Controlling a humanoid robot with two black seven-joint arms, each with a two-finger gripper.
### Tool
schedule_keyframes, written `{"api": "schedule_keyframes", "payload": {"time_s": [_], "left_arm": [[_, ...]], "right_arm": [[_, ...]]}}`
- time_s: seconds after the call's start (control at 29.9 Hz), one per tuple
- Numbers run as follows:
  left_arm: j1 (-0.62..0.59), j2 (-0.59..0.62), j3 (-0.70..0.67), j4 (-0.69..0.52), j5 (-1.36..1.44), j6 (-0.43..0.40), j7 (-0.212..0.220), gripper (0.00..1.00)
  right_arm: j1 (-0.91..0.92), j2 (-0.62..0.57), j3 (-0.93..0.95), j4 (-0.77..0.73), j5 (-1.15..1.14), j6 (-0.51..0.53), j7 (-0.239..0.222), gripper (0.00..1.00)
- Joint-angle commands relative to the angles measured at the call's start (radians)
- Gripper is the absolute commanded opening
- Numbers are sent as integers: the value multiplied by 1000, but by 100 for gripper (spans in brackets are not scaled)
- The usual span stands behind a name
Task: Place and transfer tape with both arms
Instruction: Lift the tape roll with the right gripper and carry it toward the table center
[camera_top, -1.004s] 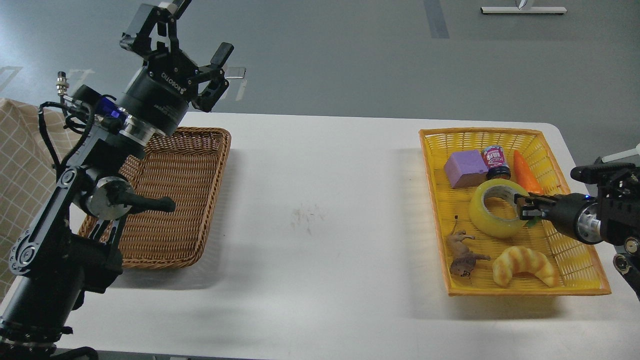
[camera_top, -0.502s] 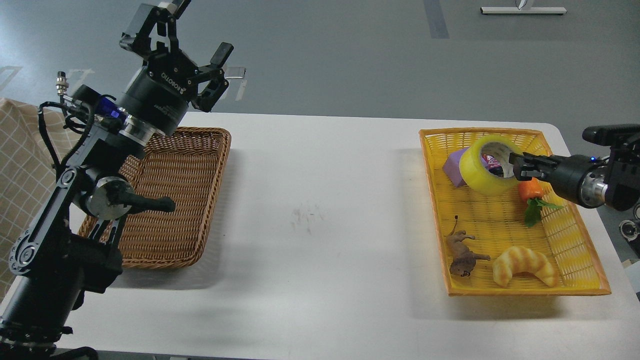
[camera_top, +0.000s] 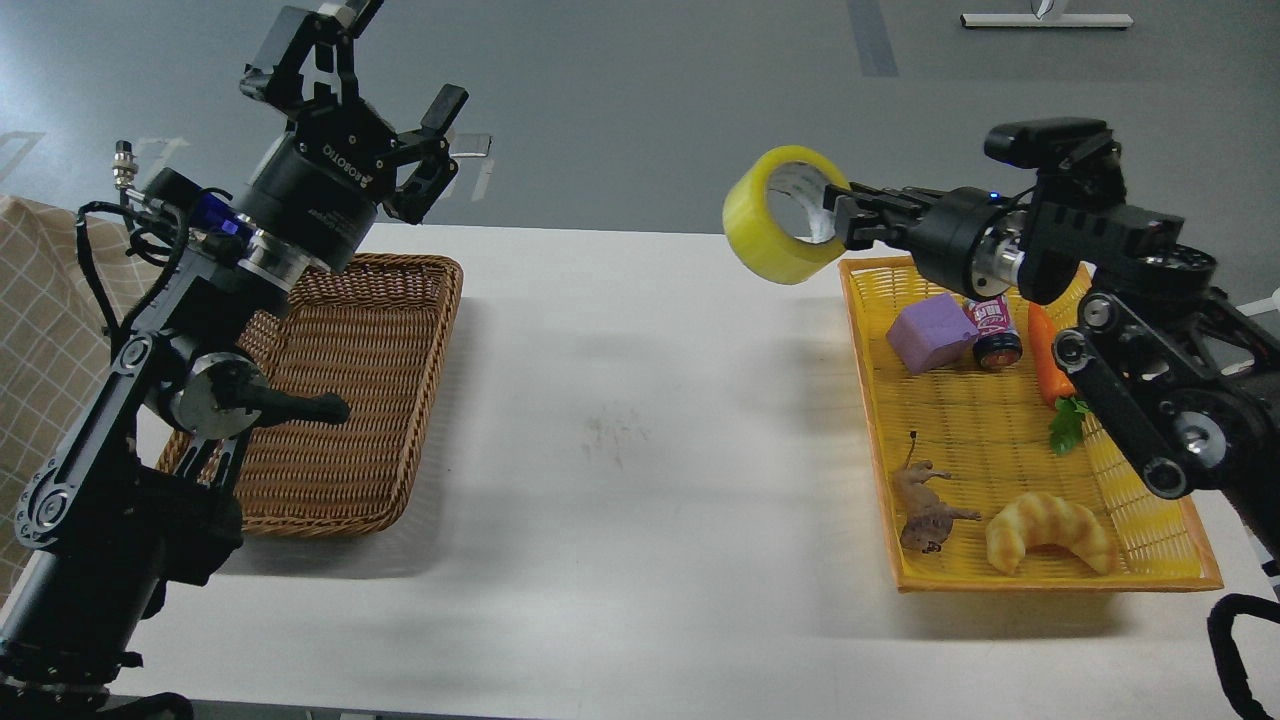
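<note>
White table (camera_top: 640, 480) carrying two baskets, well apart: a brown wicker basket (camera_top: 400, 300) on the left side, a yellow basket (camera_top: 870, 400) on the right, with a faint grey scuff mark (camera_top: 612, 432) on the bare surface between them.

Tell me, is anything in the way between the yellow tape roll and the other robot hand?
Nothing visible is. The right gripper holds the translucent yellow tape roll up in the air; only bare white table lies below the gap to the open left gripper.
</note>
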Motion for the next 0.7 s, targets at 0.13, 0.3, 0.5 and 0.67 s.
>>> {"api": "schedule_keyframes", "payload": {"time_s": [0.13,0.3,0.5,0.67], "left_arm": [[-1,-3,-1,0,0,1,0,98],[0,0,-3,0,0,0,0,98],[2,2,-16,0,0,0,0,98],[2,3,-23,0,0,0,0,98]], "right_arm": [[21,138,-134,-108,-2,0,0,22],[6,217,-165,-168,-4,0,-2,22],[-20,225,-254,-174,-4,0,-16,22],[-42,221,-265,-173,-7,0,-42,25]]}}
